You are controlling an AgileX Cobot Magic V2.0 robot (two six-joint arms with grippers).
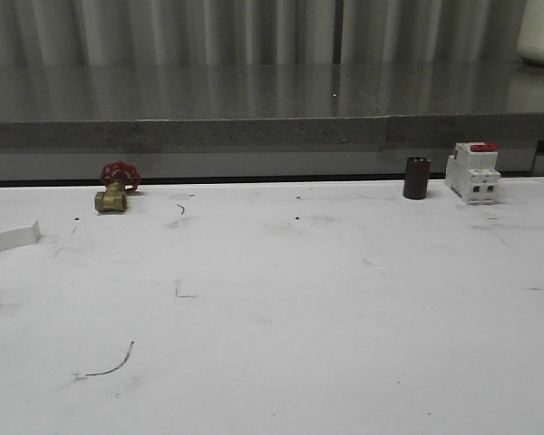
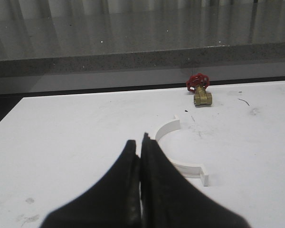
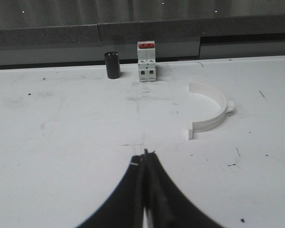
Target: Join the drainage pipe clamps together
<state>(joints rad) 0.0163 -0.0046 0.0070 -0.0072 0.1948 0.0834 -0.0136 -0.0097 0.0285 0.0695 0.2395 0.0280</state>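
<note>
Two white half-ring clamps, well apart: left clamp (image 2: 178,152) at the table's left edge near a brass valve (image 2: 202,98), right clamp (image 3: 210,111) on the breaker (image 3: 147,68) side. Left gripper (image 2: 141,156) and right gripper (image 3: 146,164) closed, empty. Likely risk: thin plastic skidding on scuffed white table (image 1: 326,299). Grey ledge behind.

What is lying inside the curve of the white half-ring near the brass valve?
Inside the curve of the half-ring there is bare white table, as far as visible. The shut left claw covers part of the ring's near side, so that part cannot be checked.
</note>
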